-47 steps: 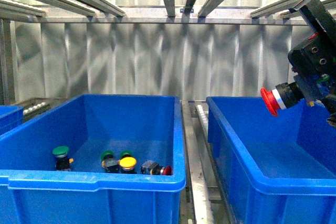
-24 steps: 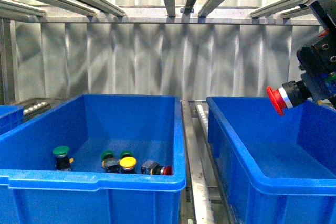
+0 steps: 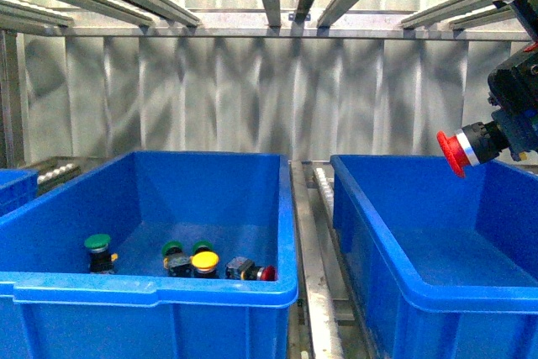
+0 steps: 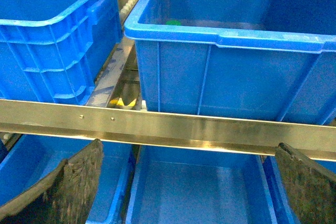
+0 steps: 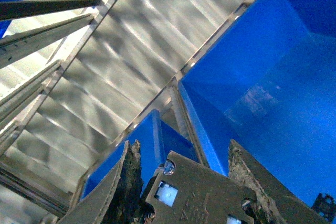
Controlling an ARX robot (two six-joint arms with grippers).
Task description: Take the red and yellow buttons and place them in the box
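- Up at the right edge of the front view, the right claw (image 3: 503, 134) is closed on a red button (image 3: 455, 154), gripping its dark body while the cap sticks out free.
- This button's long axis runs nearly level. The cap points toward the robot's left and tips slightly down, and the body runs back into the claw.
- Beyond it lies the box (image 3: 403, 199), with its open mouth and bare blue floor lower than the cap. The button hangs above rim height and in front of the box, outside its outline.
- That front-and-back relation is what the coming move turns on. By my judgement the claw still needs to travel over the box before it lowers or lets go.
- From the right wrist view, the fingers (image 5: 123, 182) flank a grey block that I take to be the button's body, with the box floor (image 5: 283, 103) beyond it.
- Over in the left crate (image 3: 151, 287), a yellow button (image 3: 204, 261) stands cap up. A second red button (image 3: 266, 272) lies on its side just beside it, and green-capped buttons (image 3: 97, 243) stand nearby.
- Both lie well apart from the right claw, across the gap between the two crates.
- Lower down, the left claw (image 4: 189, 182) is spread wide and holds nothing. It faces a metal rail (image 4: 168, 127) below the crates.
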